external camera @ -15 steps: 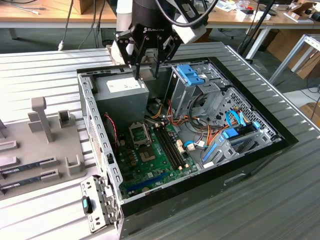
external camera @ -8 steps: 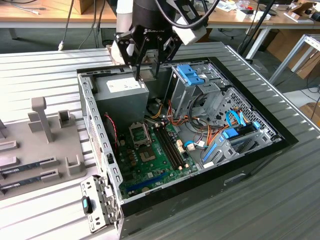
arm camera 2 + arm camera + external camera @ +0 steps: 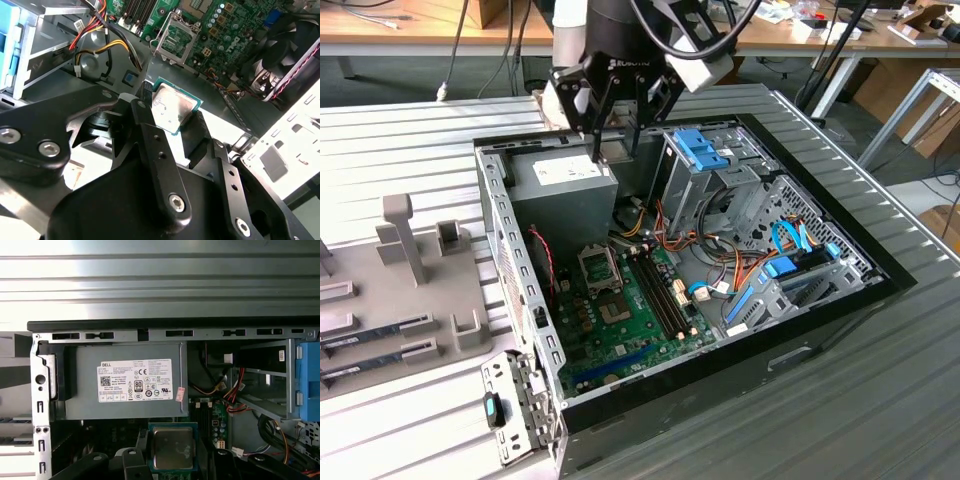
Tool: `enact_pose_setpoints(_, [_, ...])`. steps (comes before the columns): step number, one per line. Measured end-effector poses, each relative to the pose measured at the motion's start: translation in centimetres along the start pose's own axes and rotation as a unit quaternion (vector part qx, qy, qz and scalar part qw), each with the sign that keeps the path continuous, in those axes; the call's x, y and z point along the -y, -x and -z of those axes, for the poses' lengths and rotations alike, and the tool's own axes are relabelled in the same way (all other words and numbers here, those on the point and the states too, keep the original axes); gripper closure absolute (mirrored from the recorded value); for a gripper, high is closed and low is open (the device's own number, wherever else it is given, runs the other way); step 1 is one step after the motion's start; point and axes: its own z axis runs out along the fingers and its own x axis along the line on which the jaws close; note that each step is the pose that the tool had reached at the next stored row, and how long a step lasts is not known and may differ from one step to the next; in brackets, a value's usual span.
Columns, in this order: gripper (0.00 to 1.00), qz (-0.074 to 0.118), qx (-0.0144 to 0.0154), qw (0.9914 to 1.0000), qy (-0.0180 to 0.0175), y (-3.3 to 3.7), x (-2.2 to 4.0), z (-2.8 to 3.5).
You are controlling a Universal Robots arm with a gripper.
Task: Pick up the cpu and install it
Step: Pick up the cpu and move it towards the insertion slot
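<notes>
- bench: ribbed metal top, everything sits on it
- pc case: lying on its side on the bench with the side panel off, so the exterior view looks straight into it
- grey tray: on the bench just beside the case, on the exterior view's left, with a few upright holders on it
- power supply: grey box with a white label, tucked in the far corner of the case in the exterior view; the label is easy to spot in the first wrist view
- motherboard: green board flat on the case floor, right next to the power supply
- end effector: black, hanging over the power supply end of the case, up off everything. In both wrist views its two fingers are closed in on opposite edges of the chip
- cpu socket: square metal frame on the motherboard, well apart from the end effector
- cpu: small silver square with a green rim, pinched between the fingers and held in the air above the power supply, metal top facing both wrist cameras
</notes>
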Motion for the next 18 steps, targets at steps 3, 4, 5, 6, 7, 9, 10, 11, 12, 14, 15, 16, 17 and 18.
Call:
enact_pose_setpoints(3, [0.53, 0.000, 0.0000, 1.00000, 0.0000, 0.03, 0.01, -0.05])
enact_pose_setpoints(4, [0.53, 0.000, 0.0000, 1.00000, 0.0000, 0.05, 0.01, -0.07])
enact_pose_setpoints(5, [0.53, 0.000, 0.0000, 1.00000, 0.0000, 0.06, 0.01, -0.08])
enact_pose_setpoints(6, [0.53, 0.000, 0.0000, 1.00000, 0.0000, 0.07, 0.02, -0.11])
enact_pose_setpoints(7, [0.53, 0.000, 0.0000, 1.00000, 0.0000, 0.08, 0.03, -0.13])
enact_pose_setpoints(9, [0.53, 0.000, 0.0000, 1.00000, 0.0000, 0.10, 0.04, -0.16])
enact_pose_setpoints(10, [0.53, 0.000, 0.0000, 1.00000, 0.0000, 0.11, 0.04, -0.18])
enact_pose_setpoints(11, [0.53, 0.000, 0.0000, 1.00000, 0.0000, 0.12, 0.05, -0.20])
enact_pose_setpoints(12, [0.53, 0.000, 0.0000, 1.00000, 0.0000, 0.14, 0.06, -0.24])
enact_pose_setpoints(14, [0.53, 0.000, 0.0000, 1.00000, 0.0000, 0.16, 0.08, -0.28])
enact_pose_setpoints(15, [0.53, 0.000, 0.0000, 1.00000, 0.0000, 0.17, 0.10, -0.31])
enact_pose_setpoints(16, [0.53, 0.000, 0.0000, 1.00000, 0.0000, 0.17, 0.12, -0.36])
enact_pose_setpoints(17, [0.53, 0.000, 0.0001, 1.00000, 0.0001, 0.17, 0.14, -0.41])
enact_pose_setpoints(18, [0.53, 0.000, 0.0000, 1.00000, 0.0000, 0.18, 0.15, -0.47])
